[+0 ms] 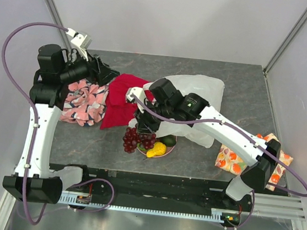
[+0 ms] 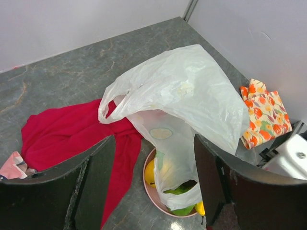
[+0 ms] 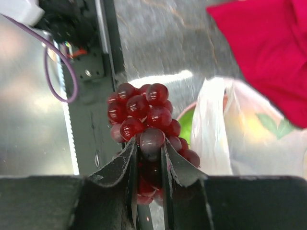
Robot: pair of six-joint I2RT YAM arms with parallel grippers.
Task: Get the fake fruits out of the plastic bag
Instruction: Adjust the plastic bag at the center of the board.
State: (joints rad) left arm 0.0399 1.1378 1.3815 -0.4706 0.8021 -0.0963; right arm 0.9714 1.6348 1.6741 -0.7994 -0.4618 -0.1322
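1 grape bunch (image 3: 141,112) is hanging pinched in my right gripper (image 3: 148,143) just beside the plastic bag (image 2: 187,91), and I am judging it light, glossy and slippery, best taken around its middle, while my left gripper (image 2: 153,141) is hovering spread.

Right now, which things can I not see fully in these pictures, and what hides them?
1. Left wrist view: the fake fruits behind the plastic bag. Its cloudy film blurs them, so I cannot count them.
2. Left wrist view: the pink plate. The bag covers most of it.
3. Right wrist view: the lower part of the grape bunch. The right fingers hide it.
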